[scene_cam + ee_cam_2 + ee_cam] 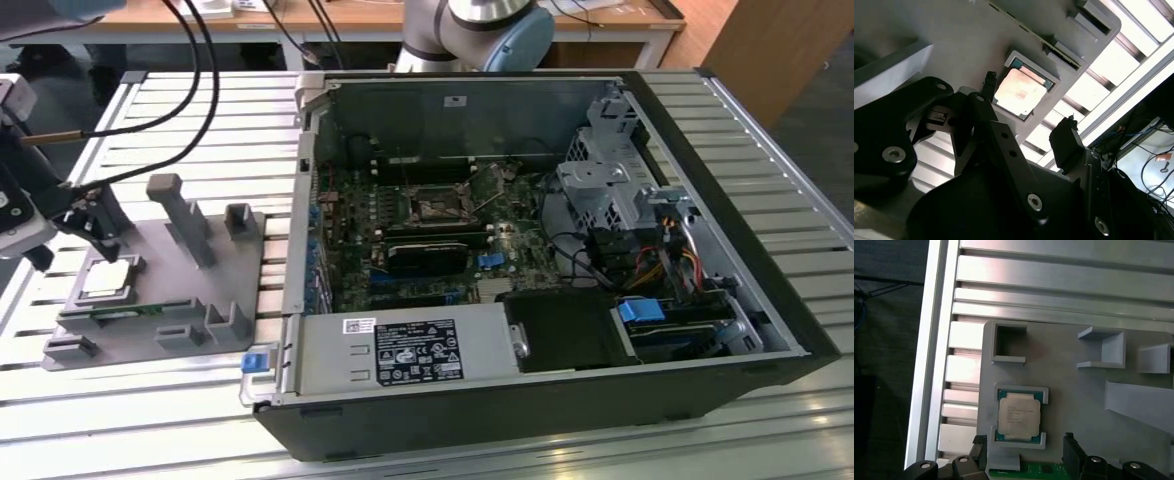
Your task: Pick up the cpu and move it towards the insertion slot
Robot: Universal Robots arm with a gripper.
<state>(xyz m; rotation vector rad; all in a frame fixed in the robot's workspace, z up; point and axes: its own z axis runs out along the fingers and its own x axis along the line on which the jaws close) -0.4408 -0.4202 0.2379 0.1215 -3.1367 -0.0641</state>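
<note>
The cpu (110,280) (1021,91) (1019,415) is a small silvery square chip. It lies flat in its recess on the grey plastic fixture (174,290) at the exterior view's left. My gripper (78,240) (1029,107) (1024,445) hangs open just above it. The black fingertips (989,80) stand apart on either side of the chip and do not touch it. The insertion slot (438,207) is a dark square socket with a metal frame on the green board inside the open computer case, well to the exterior view's right.
Upright posts (180,215) rise from the fixture beside the gripper. A green memory stick (1039,469) sits in the fixture's edge. The computer case wall (310,190) stands between fixture and socket. Black cables (200,60) hang over the slatted aluminium table (160,100).
</note>
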